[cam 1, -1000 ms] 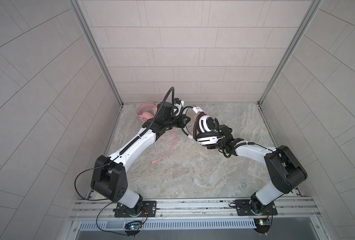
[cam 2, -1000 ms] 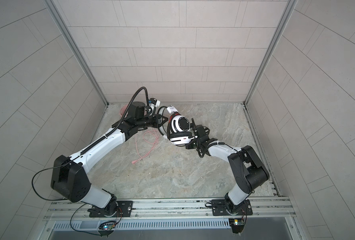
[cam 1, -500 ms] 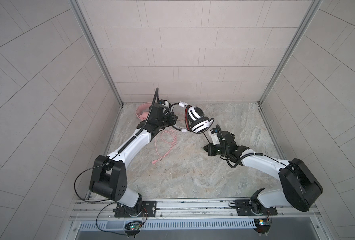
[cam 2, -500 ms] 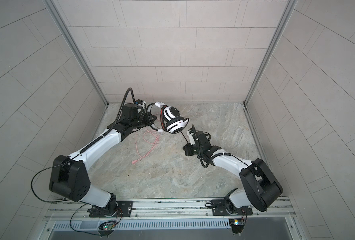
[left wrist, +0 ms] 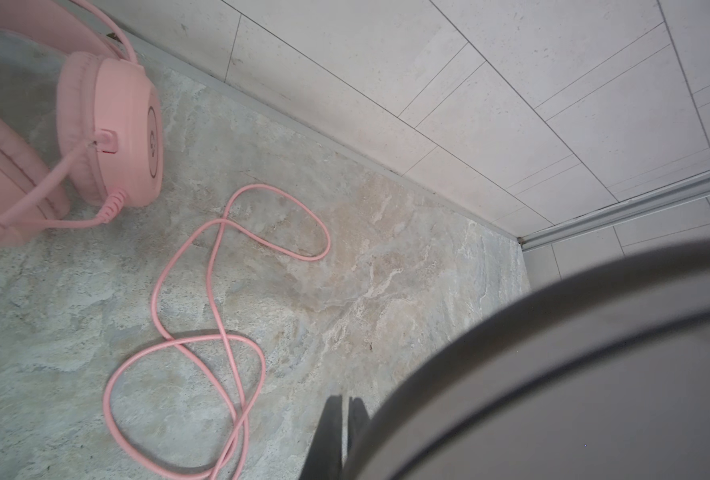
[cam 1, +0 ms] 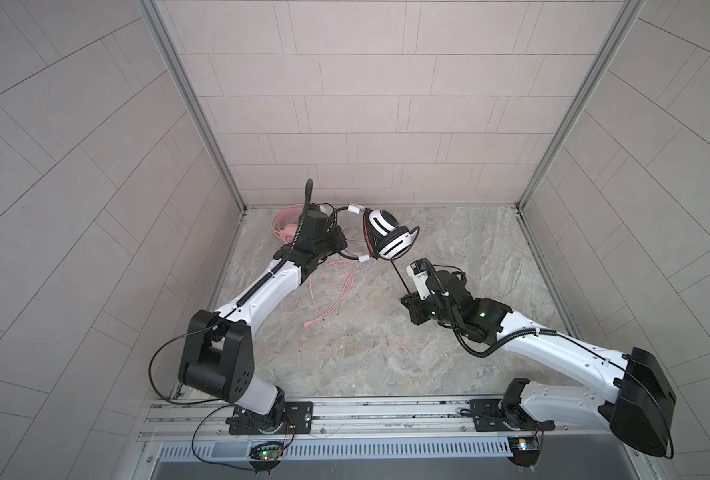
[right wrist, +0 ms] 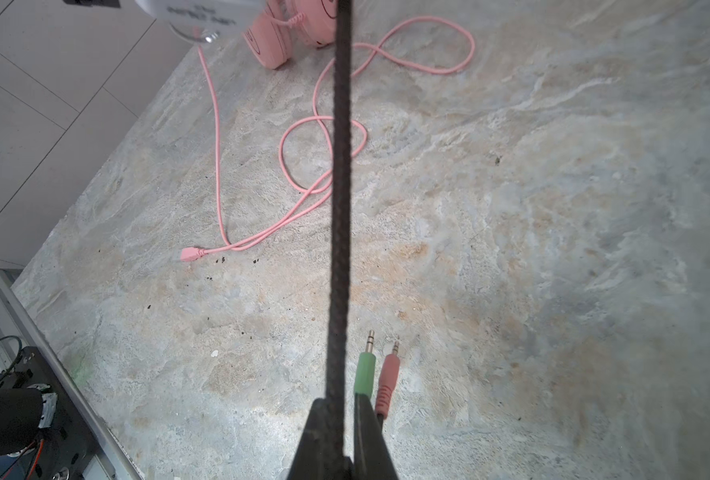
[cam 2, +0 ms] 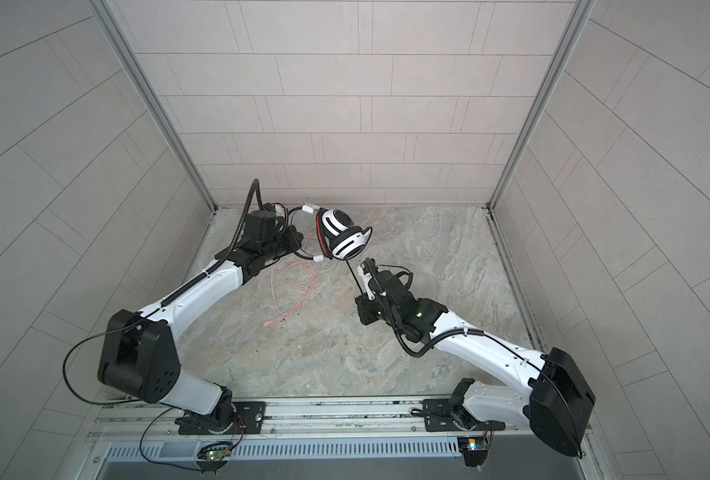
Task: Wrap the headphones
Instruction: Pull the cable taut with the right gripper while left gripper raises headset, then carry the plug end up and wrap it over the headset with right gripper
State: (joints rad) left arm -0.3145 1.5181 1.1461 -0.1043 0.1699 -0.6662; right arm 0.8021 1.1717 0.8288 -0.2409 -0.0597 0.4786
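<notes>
The left gripper [cam 1: 342, 248] grips the white-and-black headset [cam 1: 386, 235] by its headband [left wrist: 552, 332], earcups hanging just beyond its jaws, clear of the table [cam 1: 469, 249]; the right gripper [right wrist: 342, 411] pinches the black cable [right wrist: 341, 208], taut ahead of its jaws, two plugs [right wrist: 370, 370] just beside them; the pink headset [left wrist: 108, 129] lies close beside the left gripper.

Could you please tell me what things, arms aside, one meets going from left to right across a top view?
Pink headset → pink cable → white headset. The black cable overlaps the white headset, so it is left out.
</notes>
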